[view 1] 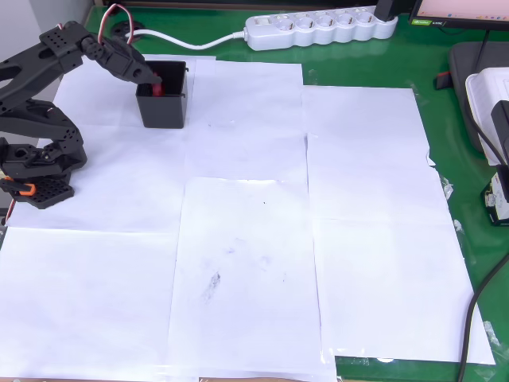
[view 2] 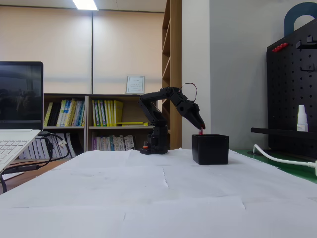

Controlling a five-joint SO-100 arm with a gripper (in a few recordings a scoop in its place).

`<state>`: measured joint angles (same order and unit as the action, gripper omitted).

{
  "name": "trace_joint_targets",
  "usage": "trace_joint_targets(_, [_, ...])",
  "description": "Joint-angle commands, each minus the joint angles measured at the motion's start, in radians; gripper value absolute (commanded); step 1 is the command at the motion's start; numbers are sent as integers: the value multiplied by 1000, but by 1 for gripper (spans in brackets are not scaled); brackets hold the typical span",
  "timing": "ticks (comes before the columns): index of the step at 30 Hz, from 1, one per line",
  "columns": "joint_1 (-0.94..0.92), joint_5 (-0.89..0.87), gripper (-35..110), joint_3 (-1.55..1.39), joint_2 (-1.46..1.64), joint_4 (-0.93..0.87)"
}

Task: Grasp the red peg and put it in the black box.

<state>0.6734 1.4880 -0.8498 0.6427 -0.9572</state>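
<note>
While poised above the black box [view 1: 164,105], the pincer [view 1: 156,84] grips the red peg [view 1: 157,89] at its tip, just over the opening.

Beige wall [view 2: 59,44] with a ceiling light [view 2: 85,4], low bookshelves [view 2: 99,121] full of books, black pegboard [view 2: 292,89] off right, counter [view 1: 366,68] covered in white paper sheets [view 1: 238,263].
</note>
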Motion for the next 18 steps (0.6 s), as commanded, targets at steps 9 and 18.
trace_joint_targets(9, [-5,-20,0,-123,14,-3])
trace_joint_targets(18, [-140,109,0,-390,-81,-494])
